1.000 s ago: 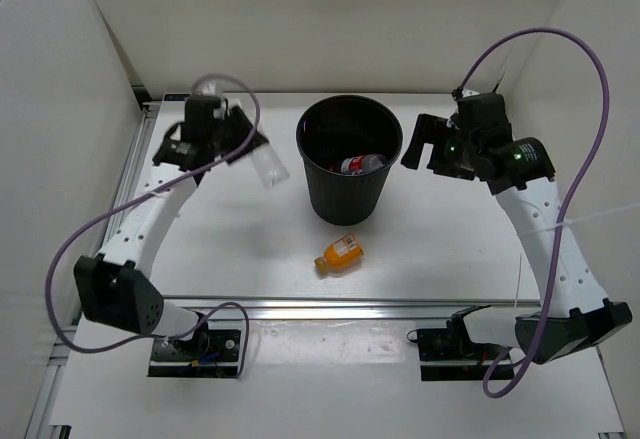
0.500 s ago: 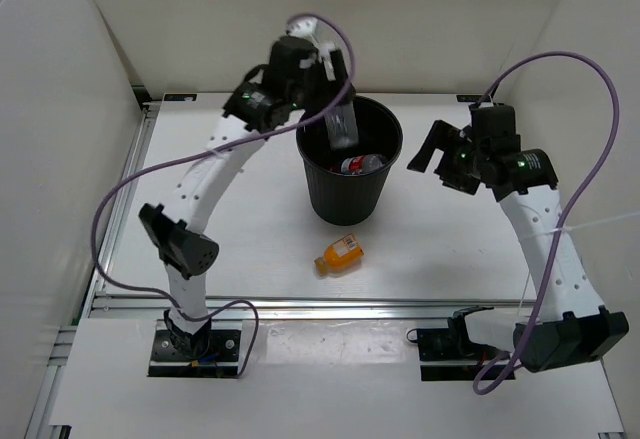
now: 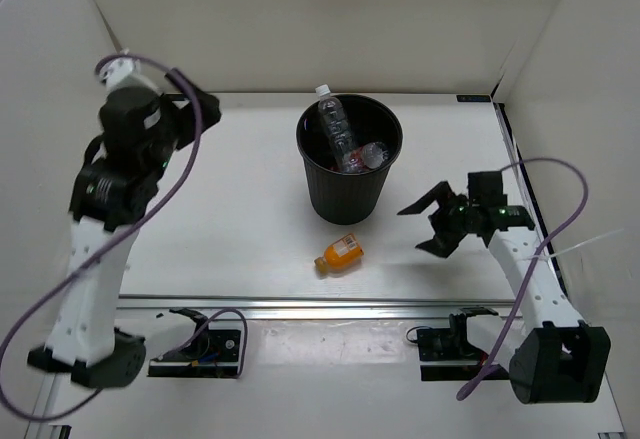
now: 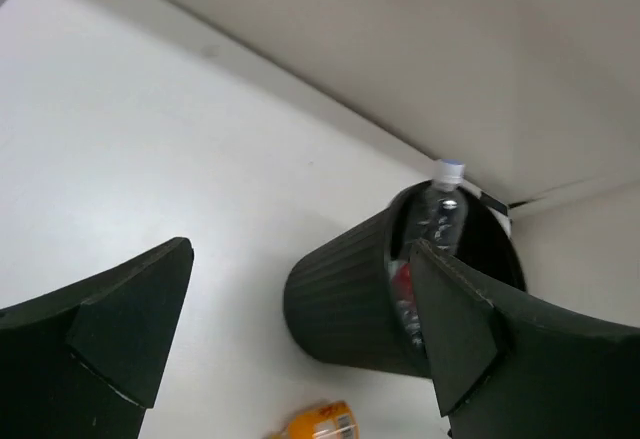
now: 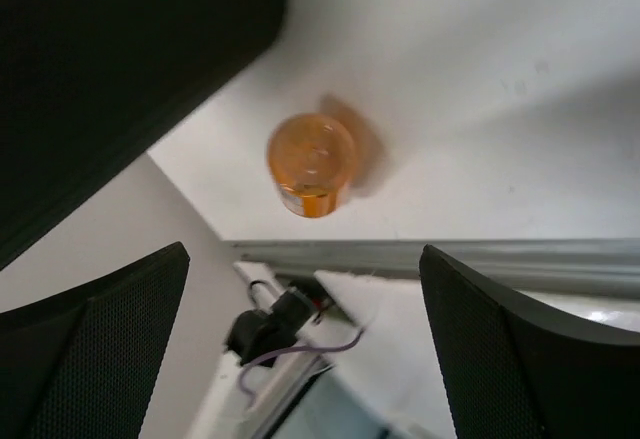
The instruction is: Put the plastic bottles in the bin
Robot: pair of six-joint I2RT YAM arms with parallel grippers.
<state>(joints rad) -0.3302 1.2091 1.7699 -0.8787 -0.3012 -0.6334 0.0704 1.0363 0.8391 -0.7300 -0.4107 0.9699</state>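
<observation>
The bin (image 3: 345, 197) sits ahead of both grippers. The clear bottle (image 3: 333, 131) leans inside it, cap above the rim. Half a second ago your left gripper (image 4: 300, 249) held it there; now it's pulled back, wide and empty. The squat orange bottle (image 3: 339, 254) lies ahead of your right gripper (image 3: 420, 227), end-on, long axis pointing at the wide jaws. Right's dropped low, and it's nearer.

A: What surrounds you?
B: You're looking at a flat white bench (image 3: 230, 229), boxed by plain white wall panels (image 3: 300, 19) at back and both sides.
A: Near edge?
B: A silver metal rail (image 3: 330, 304) runs along it. Even light, soft shadows.
</observation>
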